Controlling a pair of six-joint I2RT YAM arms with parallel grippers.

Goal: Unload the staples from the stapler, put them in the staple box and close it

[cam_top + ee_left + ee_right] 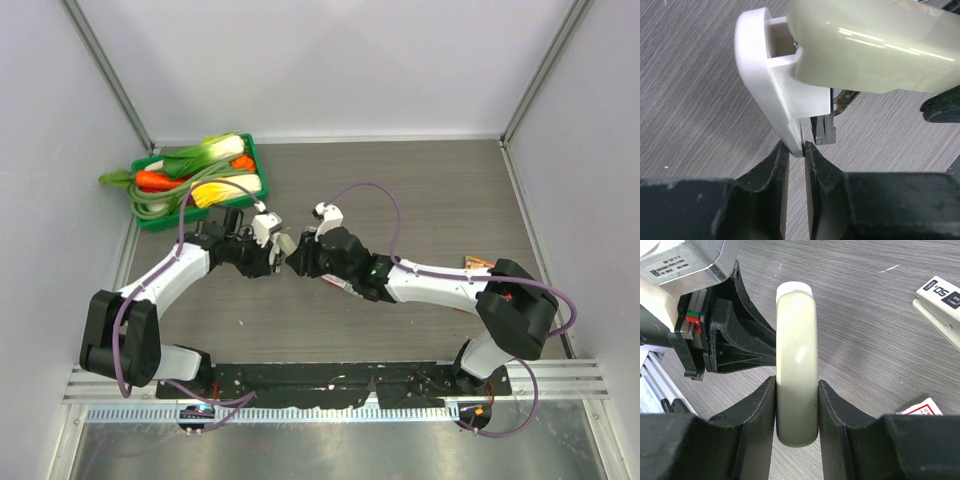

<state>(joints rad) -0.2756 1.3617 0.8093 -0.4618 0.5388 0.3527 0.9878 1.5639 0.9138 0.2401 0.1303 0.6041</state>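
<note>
Stapler (941, 304), the slim pale-grey one with a black end marked 50, lies flat on the table (440, 200) at the upper right of my right wrist view, partly cut off by the frame edge and apart from both my claws. Just below it, a corner of the pink-and-white box (923, 407) shows on the same surface. What I hold is the other piece, the beige rounded body (797, 365): my right claw (797, 384) is closed snugly on its two sides, with its far end pointing away from me toward my other arm. My left claw (796, 150) is drawn very narrow, its tips pinching the thin lower edge of the white base (765, 75), which stands up on end and splays away from the beige body above it. In the gap between the two, a small grey metal piece (824, 131) hangs down; it may be the magazine or a strip of staples, but at this close, blurred range I cannot tell which. From overhead my claws meet near the middle of the table, with the green crate of vegetables (255, 150) at the far left corner.
</note>
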